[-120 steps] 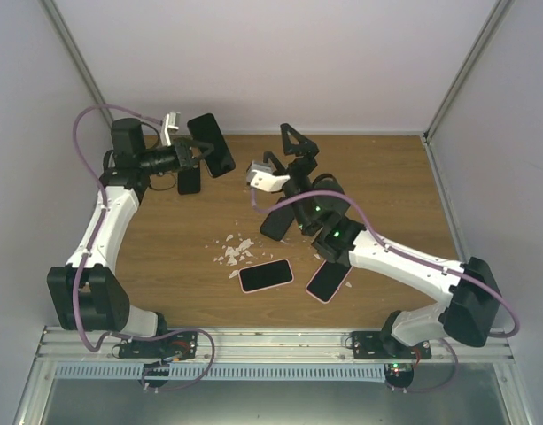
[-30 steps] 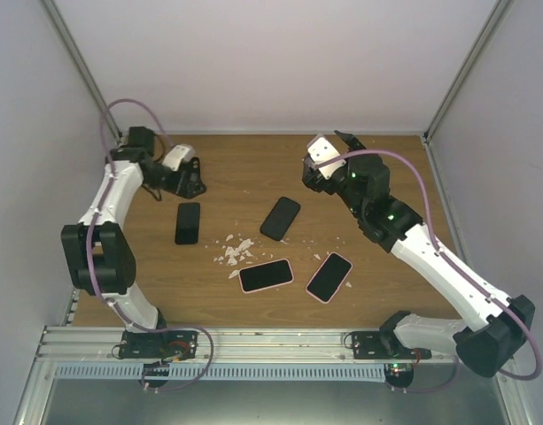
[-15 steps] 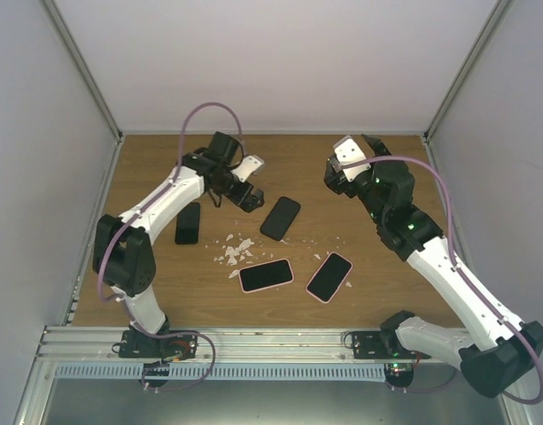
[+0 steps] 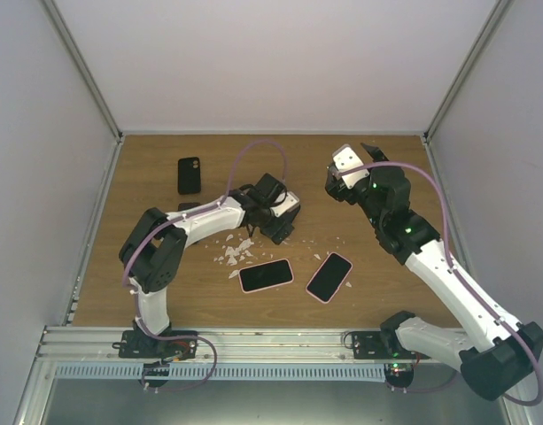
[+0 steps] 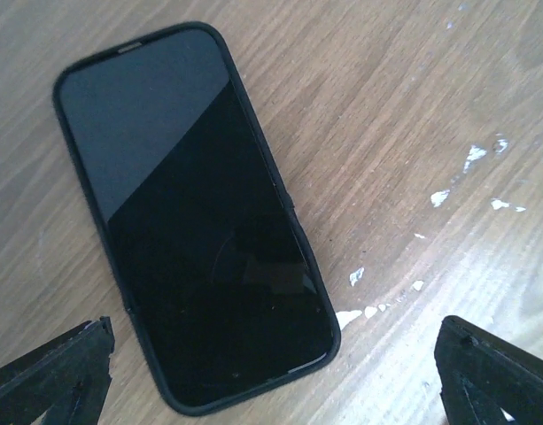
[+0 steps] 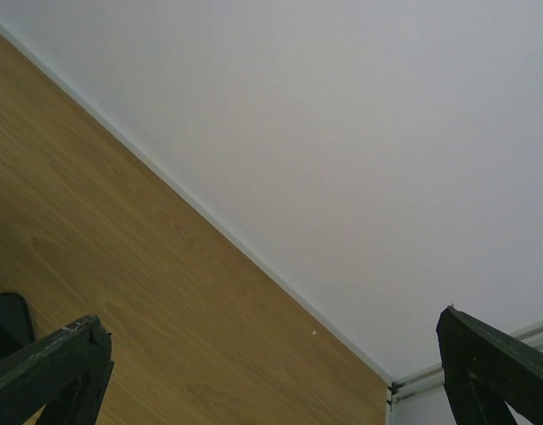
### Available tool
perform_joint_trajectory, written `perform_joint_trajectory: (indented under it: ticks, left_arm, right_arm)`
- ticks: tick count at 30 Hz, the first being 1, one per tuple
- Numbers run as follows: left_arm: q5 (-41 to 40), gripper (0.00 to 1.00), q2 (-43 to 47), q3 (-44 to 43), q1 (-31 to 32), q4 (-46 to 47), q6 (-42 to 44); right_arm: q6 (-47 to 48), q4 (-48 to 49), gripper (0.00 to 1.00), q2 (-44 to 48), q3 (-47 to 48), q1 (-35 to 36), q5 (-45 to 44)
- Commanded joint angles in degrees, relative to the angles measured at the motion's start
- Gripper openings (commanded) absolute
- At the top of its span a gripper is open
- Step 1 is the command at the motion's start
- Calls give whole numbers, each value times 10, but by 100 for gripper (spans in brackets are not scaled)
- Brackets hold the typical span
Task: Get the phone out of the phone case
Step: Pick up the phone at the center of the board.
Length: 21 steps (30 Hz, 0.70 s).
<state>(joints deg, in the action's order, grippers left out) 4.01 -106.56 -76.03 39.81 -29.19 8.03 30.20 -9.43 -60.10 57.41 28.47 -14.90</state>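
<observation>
left gripper (image 4: 280, 227) is hovering low over the middle of the tabletop (image 4: 376, 260), jaws spread fully wide, gripping nothing; in the left wrist view the black-cased phone (image 5: 196, 221) is lying flat, screen up, between the two fingertips (image 5: 58, 372) and touching neither, case on all the way round. From the top camera that phone is mostly hiding under the wrist, so the wrist view is the one giving its pose. White flakes (image 4: 236, 251) are sitting just beside it toward the near edge, some also showing on the wood in the wrist view. Right gripper (image 4: 364, 156) is hanging raised toward the far-right corner, jaws fully apart and empty, its camera looking at the wall (image 6: 342, 133), bare wood and a corner of something black. Two pink-cased phones (image 4: 266, 274) (image 4: 329, 276) are lying screen up side by side toward the near edge, well apart from the right gripper. A black slab (image 4: 190, 174) with a camera cutout is lying back up near the far-left corner; can't tell whether it is a phone or just a case
</observation>
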Motion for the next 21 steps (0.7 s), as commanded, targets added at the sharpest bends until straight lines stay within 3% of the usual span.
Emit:
perform_joint_trajectory:
  ticks: [1, 10, 21]
  left_arm:
    - [-43, 99, -23, 18, 16, 76, -2]
    - [-88, 99, -69, 16, 21, 99, -22]
    - [-42, 99, -91, 15, -19, 56, -53]
  right_arm:
    - [6, 13, 100, 2, -3, -6, -1]
    - [12, 17, 100, -9, 0, -7, 2]
    - [13, 19, 99, -12, 5, -7, 5]
